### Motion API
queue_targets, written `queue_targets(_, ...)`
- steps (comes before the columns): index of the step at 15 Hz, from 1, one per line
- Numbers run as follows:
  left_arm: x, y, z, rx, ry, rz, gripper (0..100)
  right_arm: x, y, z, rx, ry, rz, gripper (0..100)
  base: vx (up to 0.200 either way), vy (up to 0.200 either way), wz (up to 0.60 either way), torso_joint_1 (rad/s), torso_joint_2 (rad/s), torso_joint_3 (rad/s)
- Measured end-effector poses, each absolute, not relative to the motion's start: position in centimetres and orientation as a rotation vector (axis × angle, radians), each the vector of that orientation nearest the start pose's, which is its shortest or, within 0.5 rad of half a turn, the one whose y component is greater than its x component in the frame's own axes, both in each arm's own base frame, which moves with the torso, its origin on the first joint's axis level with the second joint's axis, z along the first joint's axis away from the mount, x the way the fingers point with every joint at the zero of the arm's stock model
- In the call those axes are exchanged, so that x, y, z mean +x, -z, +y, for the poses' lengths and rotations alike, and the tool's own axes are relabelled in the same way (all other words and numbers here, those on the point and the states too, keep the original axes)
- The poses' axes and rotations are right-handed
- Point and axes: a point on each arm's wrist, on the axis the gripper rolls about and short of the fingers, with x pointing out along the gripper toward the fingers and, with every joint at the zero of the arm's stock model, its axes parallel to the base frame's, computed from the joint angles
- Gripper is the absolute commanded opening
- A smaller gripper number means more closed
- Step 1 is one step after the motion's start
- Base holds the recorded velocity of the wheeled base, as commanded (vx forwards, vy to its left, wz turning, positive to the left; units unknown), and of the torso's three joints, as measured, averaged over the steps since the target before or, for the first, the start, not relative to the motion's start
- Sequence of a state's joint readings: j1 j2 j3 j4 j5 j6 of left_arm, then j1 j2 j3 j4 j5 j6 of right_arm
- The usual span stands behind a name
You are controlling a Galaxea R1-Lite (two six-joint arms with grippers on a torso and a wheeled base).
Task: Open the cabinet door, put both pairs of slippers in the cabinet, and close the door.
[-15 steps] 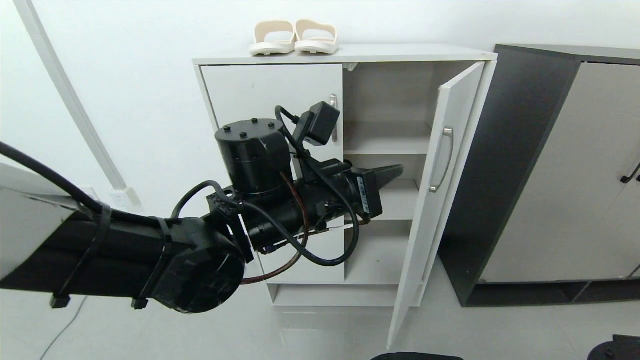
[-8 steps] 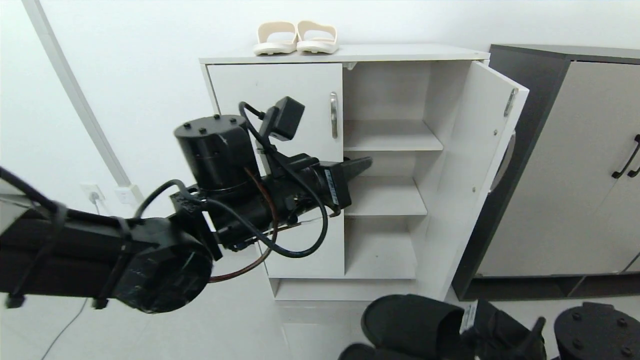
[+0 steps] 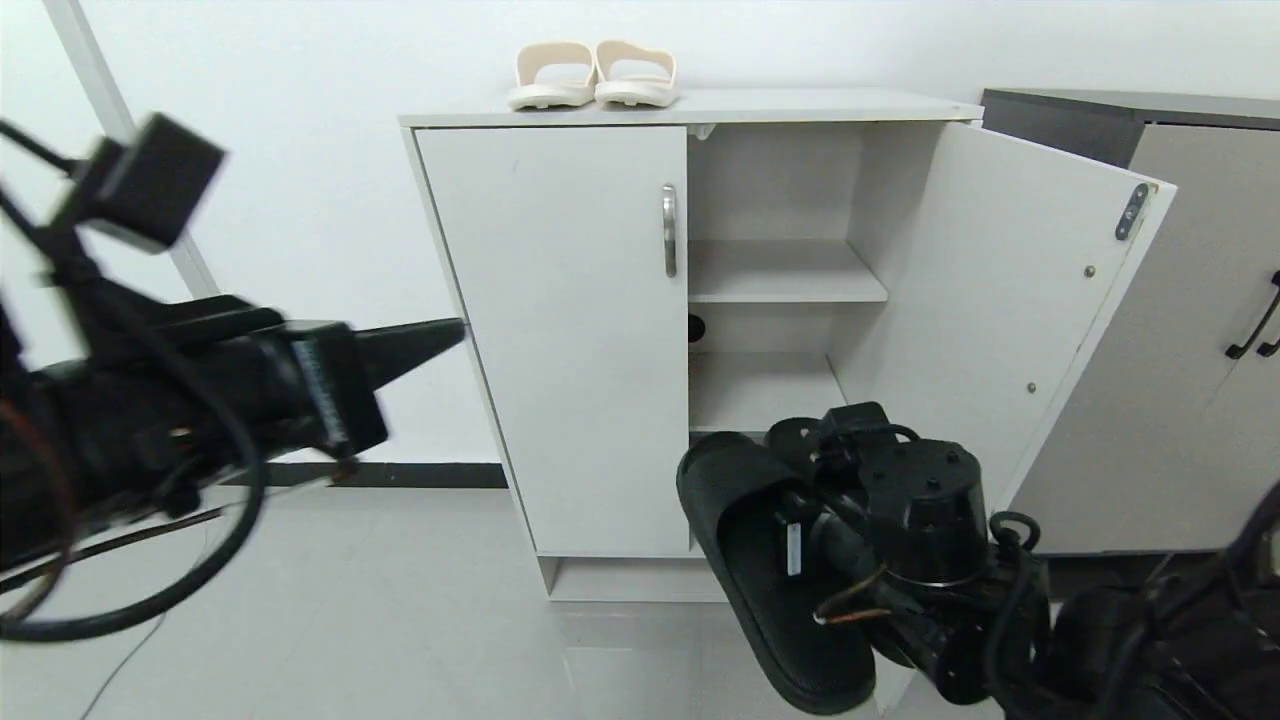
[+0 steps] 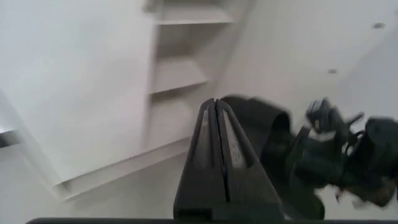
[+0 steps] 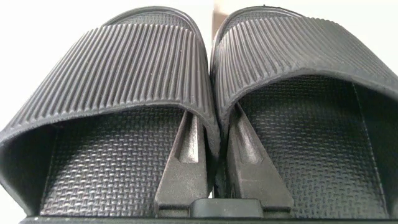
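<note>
The white cabinet (image 3: 570, 330) has its left door shut and its right door (image 3: 990, 300) swung wide, baring the shelves (image 3: 770, 285). A beige pair of slippers (image 3: 592, 75) rests on its top. My right gripper (image 5: 214, 158) is shut on the black slippers (image 3: 770, 570), pinching the two touching straps (image 5: 211, 81) together. It holds them low in front of the open half. My left gripper (image 3: 450, 332) is shut and empty, out to the left of the cabinet. From the left wrist, that gripper (image 4: 216, 109) points toward the black slippers (image 4: 267, 130).
A tall grey cabinet (image 3: 1200, 350) stands right behind the open door. Pale floor (image 3: 400, 600) spreads before the white cabinet. A white wall with a slanted pipe (image 3: 100, 90) lies to the left.
The right door has swung wider open. My left arm has pulled back leftward from the opening. My right arm has risen with the black slippers toward the cabinet.
</note>
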State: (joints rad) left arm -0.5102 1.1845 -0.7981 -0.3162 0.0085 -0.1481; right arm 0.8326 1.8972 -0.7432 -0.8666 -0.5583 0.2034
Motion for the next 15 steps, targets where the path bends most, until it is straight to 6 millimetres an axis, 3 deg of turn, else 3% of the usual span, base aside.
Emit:
queue_targets(2,11.8,-26.9,-5.5,-0.066,0.311,0.07,0,25.3,-12.5,24.5,0.026,-0.146,0.217,0,0.0,0.0,0.0,0.0,0.0,0.0)
queue_targets(4,8.1,-25.0,-2.3,-0.012,0.112,0.037,0,26.1,-11.8,24.8,0.019,-0.119,0.221,0,0.0,0.0,0.0,0.0,0.0,0.0)
queue_targets(6,4.4,-22.0,-0.2,0.012,-0.089,0.017,0,26.3,-11.2,24.7,0.007,-0.106,0.232,0,0.0,0.0,0.0,0.0,0.0,0.0)
queue_targets(9,-0.3,-16.0,0.7,0.035,-0.245,0.018,0,26.3,-10.7,24.8,-0.004,-0.105,0.243,0,0.0,0.0,0.0,0.0,0.0,0.0)
queue_targets(12,-2.0,-9.9,0.6,0.039,-0.243,0.035,0,26.2,-10.4,24.7,-0.007,-0.105,0.246,0,0.0,0.0,0.0,0.0,0.0,0.0)
queue_targets(15,-2.2,-8.4,0.0,0.036,-0.007,-0.022,0,25.9,-10.1,24.7,-0.015,-0.114,0.252,0,0.0,0.0,0.0,0.0,0.0,0.0)
